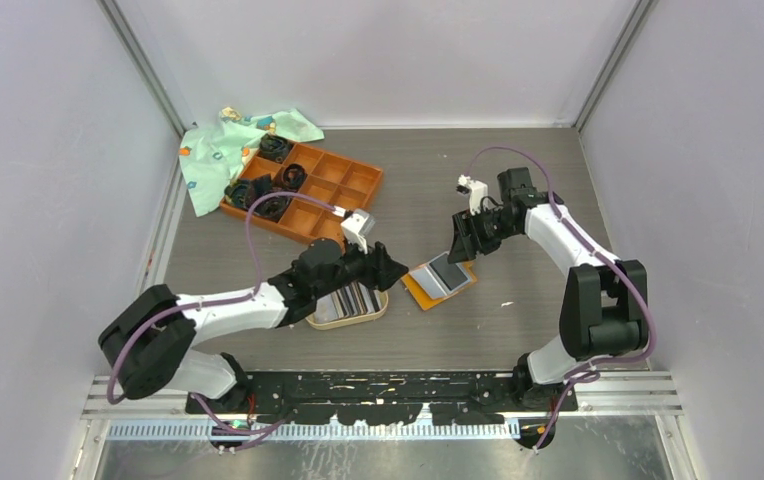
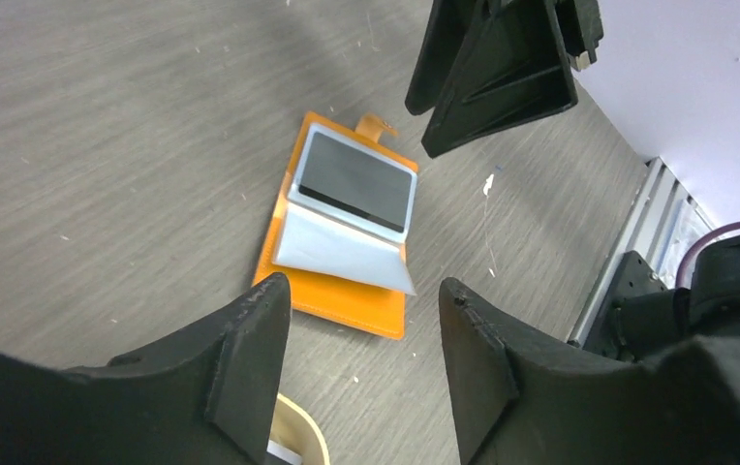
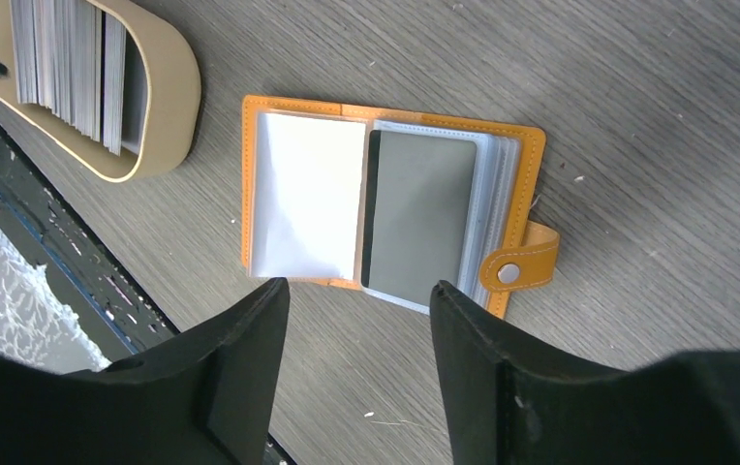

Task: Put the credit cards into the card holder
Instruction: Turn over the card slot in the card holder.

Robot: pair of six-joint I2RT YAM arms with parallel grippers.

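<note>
just right of the oval dish point(image 3: 172, 97), on the grey tabletop point(image 1: 518, 200), the orange card holder point(image 1: 440, 280) lies flat and spread open, inside up. its long axis runs away from the dish at a slant, toward the far right in the top view. the snap tab point(image 3: 518, 266) sticks out at the end farthest from the dish. the half nearer the dish shows a pale, blank leaf point(image 3: 303, 199). the tab half holds a grey card point(image 3: 422, 218) in a clear pocket, its dark stripe along the fold side and its long sides running across the holder's axis. a row of credit cards point(image 3: 66, 58) sits packed in the dish. the left fingers point(image 2: 250, 358) hang over the dish's right end, spread apart with nothing between them, aimed at the holder. the right fingers point(image 3: 240, 368) hover by the holder's end farthest from the dish, also parted and empty.
</note>
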